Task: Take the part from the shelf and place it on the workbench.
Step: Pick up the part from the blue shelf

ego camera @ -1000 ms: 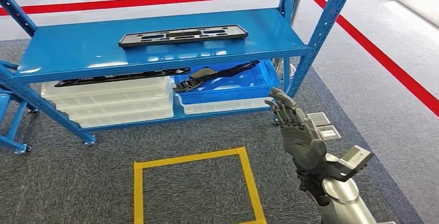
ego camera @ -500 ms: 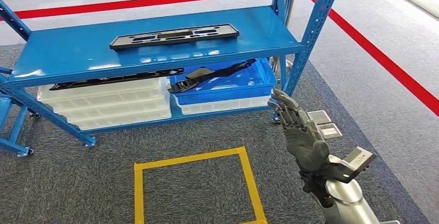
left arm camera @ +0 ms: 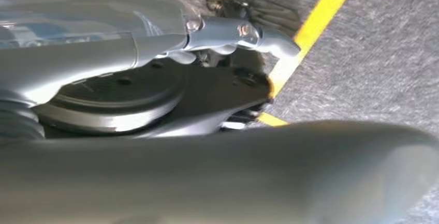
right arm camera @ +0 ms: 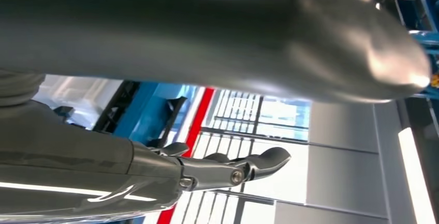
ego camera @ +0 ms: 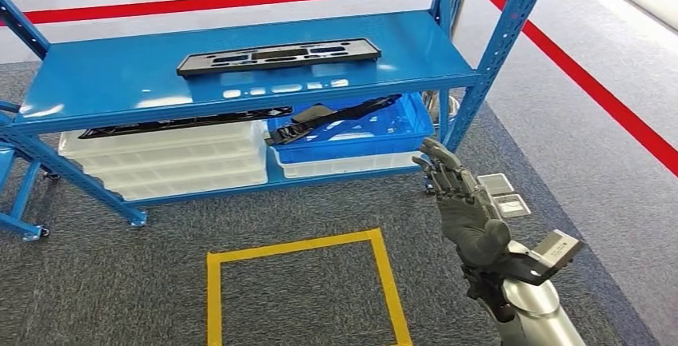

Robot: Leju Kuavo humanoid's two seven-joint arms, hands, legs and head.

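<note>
Two hands: both mine, told apart below.
Right hand: my right hand (ego camera: 464,202) is raised in front of me, off the right end of the shelf, its fingers (ego camera: 441,166) apart and lightly curved, holding nothing; in the right wrist view the right hand (right arm camera: 171,167) reaches out with nothing in it.
Left hand: my left hand (left arm camera: 228,32) hangs low over the carpet, fingers apart, nothing held.
Part: the long flat black part (ego camera: 278,55) lies on the top board of the blue shelf (ego camera: 120,82), lengthwise, about midway between the front and back edges, well apart from my right hand.
Lower shelf, left: a stack of white trays (ego camera: 168,158) with another long black piece (ego camera: 188,121) lying across the top one.
Lower shelf, right: a blue bin (ego camera: 360,130) standing on a white tray, with a dark bent piece (ego camera: 328,114) lying across it and sticking out over its rim.
Floor: grey carpet with a yellow taped square (ego camera: 304,290) in front of the shelf; a red line (ego camera: 608,106) runs along the floor to the right.
Floor plates: small silver plates (ego camera: 504,194) lie just beside my right hand as the head view shows it.
</note>
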